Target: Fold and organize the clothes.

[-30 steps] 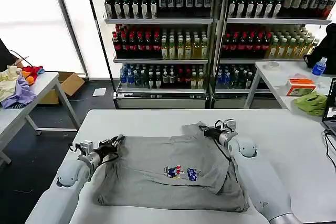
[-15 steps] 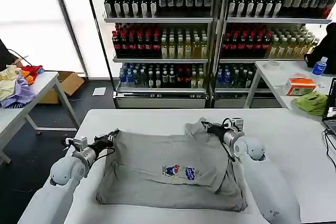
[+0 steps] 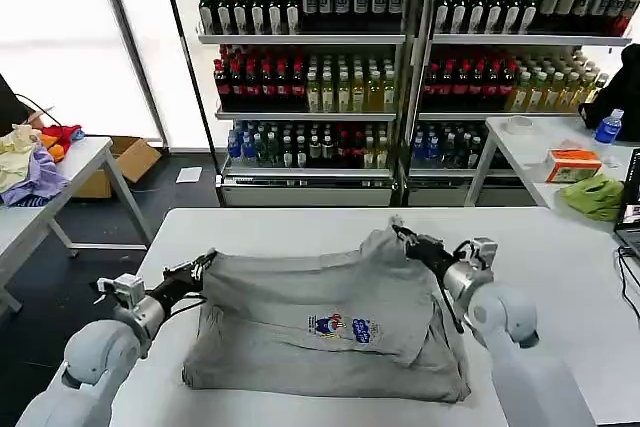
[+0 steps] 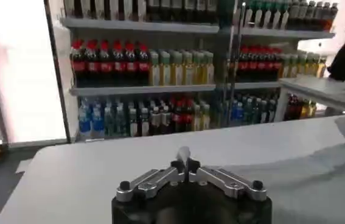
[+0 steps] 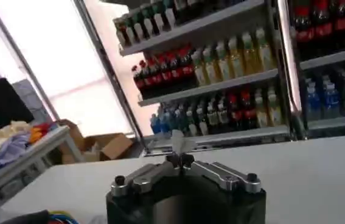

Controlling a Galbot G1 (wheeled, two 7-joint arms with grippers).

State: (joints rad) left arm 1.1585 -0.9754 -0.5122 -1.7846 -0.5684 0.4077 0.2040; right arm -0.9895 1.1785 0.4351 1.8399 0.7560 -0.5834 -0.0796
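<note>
I've drawn my left gripper (image 3: 205, 261) back toward the tabletop's (image 3: 300, 225) left edge over the last second, and its jaws are pinched together on the far left corner of the grey shirt (image 3: 320, 332), so that corner now rides up off the surface and the cloth between my two arms is pulled tauter than it was. In the left wrist view the left gripper's fingertips (image 4: 184, 159) meet with a thin sliver of fabric between them. The shirt itself lies across the middle of the tabletop, its small cartoon print (image 3: 345, 327) facing up, the near hem flat toward the near edge and one layer already doubled over on the right side. My right gripper (image 3: 400, 234) has risen and swung out toward the right edge, jaws clamped on the far right corner, which now peaks above the rest of the cloth. I read this as the far edge being lifted by both corners together, ready to be carried toward the near edge for a fold; the tension looks even, though the right-hand doubled layer could slide as the cloth comes over.
</note>
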